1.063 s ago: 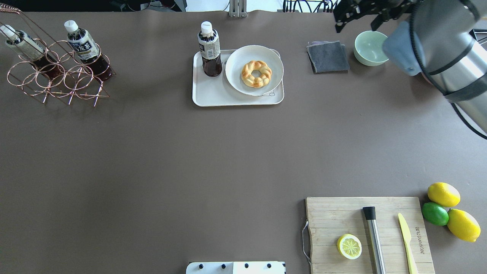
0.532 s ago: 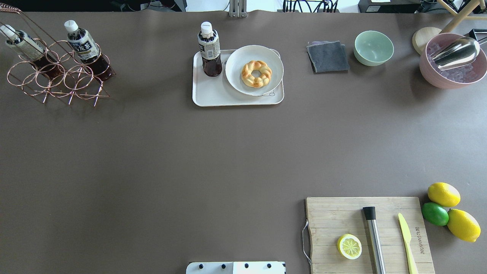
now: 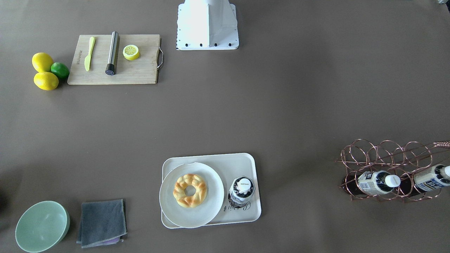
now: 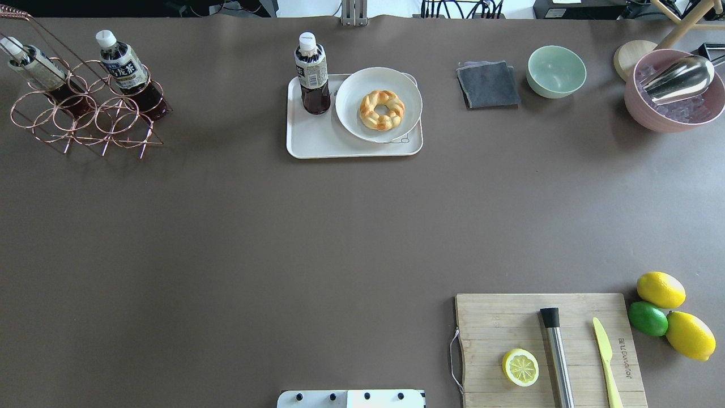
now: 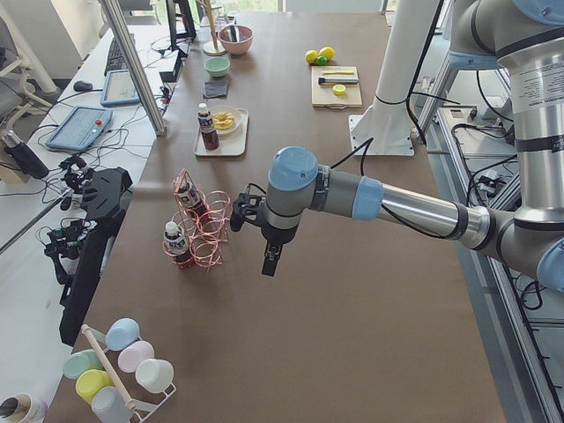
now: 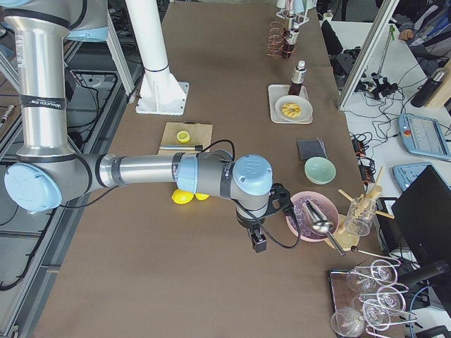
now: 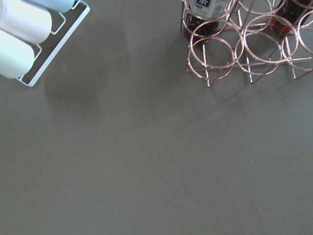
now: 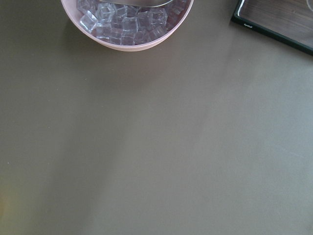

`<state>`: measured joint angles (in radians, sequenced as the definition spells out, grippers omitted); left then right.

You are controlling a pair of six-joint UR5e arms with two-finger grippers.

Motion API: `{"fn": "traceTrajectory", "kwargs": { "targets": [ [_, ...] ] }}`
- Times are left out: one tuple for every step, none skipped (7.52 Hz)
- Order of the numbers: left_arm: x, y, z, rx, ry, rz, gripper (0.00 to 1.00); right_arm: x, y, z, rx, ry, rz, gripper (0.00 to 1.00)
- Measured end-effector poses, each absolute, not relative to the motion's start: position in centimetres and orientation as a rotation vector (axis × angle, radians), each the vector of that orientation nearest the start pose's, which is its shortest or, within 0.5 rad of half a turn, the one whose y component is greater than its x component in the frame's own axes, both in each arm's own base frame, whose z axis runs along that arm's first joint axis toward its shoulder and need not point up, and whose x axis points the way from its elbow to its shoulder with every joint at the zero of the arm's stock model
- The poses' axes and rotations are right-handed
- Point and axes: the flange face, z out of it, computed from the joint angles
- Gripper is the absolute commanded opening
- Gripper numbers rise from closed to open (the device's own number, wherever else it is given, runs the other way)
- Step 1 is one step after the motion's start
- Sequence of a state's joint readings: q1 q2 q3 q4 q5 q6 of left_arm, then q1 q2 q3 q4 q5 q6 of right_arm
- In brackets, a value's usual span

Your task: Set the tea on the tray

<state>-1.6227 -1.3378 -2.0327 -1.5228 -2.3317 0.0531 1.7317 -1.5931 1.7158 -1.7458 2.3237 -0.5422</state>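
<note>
One tea bottle (image 4: 312, 73) with a white cap stands upright on the cream tray (image 4: 323, 141), left of the round plate; it also shows in the front view (image 3: 241, 191) on the tray (image 3: 242, 160). Two like bottles (image 4: 123, 65) (image 4: 34, 65) lie tilted in a copper wire rack (image 4: 85, 119). My left gripper (image 5: 270, 260) shows only in the left side view, hanging above the table near the rack, and I cannot tell if it is open. My right gripper (image 6: 258, 243) shows only in the right side view, beside a pink bowl, and I cannot tell its state.
A white plate with a braided bun (image 4: 382, 109) fills the tray's right part. A grey cloth (image 4: 488, 85), green bowl (image 4: 556, 71) and pink bowl of ice with a scoop (image 4: 674, 90) line the far edge. A cutting board (image 4: 549, 351) with citrus sits near right.
The right arm, which covered the far right corner 1.1 s ago, has left the overhead view and uncovered the pink ice bowl. The bottle and tray have not moved.
</note>
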Motion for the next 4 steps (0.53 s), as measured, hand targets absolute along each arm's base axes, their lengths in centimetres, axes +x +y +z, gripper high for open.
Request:
{"fn": "traceTrajectory", "kwargs": {
  "targets": [
    [-9.7, -38.2, 56.6, 0.196, 0.750, 0.051, 0.97, 15.0, -45.3, 62.1, 0.217, -0.727, -0.328, 1.00],
    [-11.1, -37.3, 58.4, 0.200, 0.761, 0.023, 0.97, 15.5, -45.0, 62.2, 0.219, -0.727, -0.318, 1.00],
    [-12.0, -36.6, 59.4, 0.210, 0.775, 0.003, 0.97, 15.6, -45.0, 62.2, 0.221, -0.728, -0.315, 1.00],
    [-12.3, -36.0, 59.7, 0.215, 0.782, -0.005, 0.98, 15.3, -45.1, 62.2, 0.218, -0.732, -0.316, 1.00]
  ]
}}
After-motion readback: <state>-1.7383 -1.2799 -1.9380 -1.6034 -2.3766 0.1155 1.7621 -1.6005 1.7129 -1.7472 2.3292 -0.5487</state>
